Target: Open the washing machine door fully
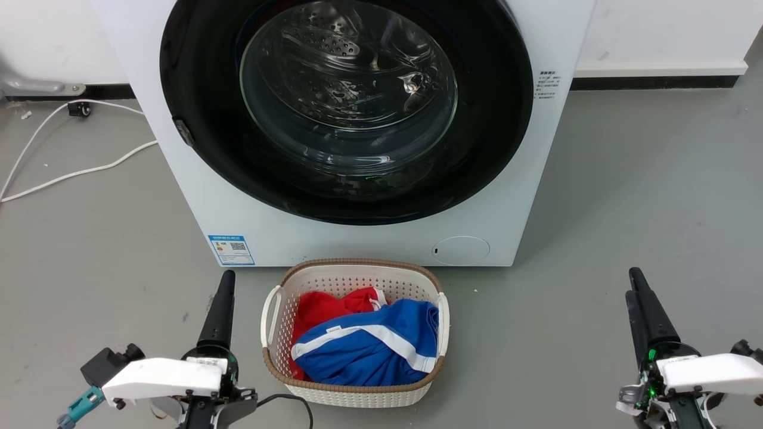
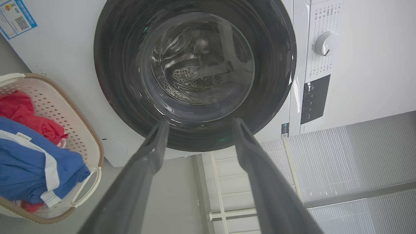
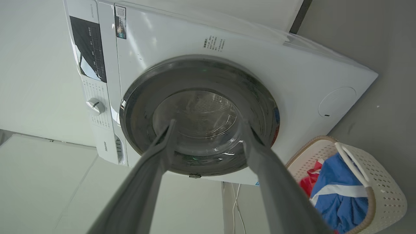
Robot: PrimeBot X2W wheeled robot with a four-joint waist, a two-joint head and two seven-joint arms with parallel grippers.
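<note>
White washing machine carries its glossy black door shut flush, so all the opening is yet to do, while the left end effector and right end effector hover spread, empty, well short of it.

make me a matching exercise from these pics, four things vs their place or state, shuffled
1. glossy black round washing machine door with clear glass window
2. cream perforated plastic laundry basket
3. thin white cable
4. left gripper

A. snakes across the grey floor
B. open, empty
C. shut
D. holds red and blue clothes

Pairs: 1-C, 2-D, 3-A, 4-B
</note>
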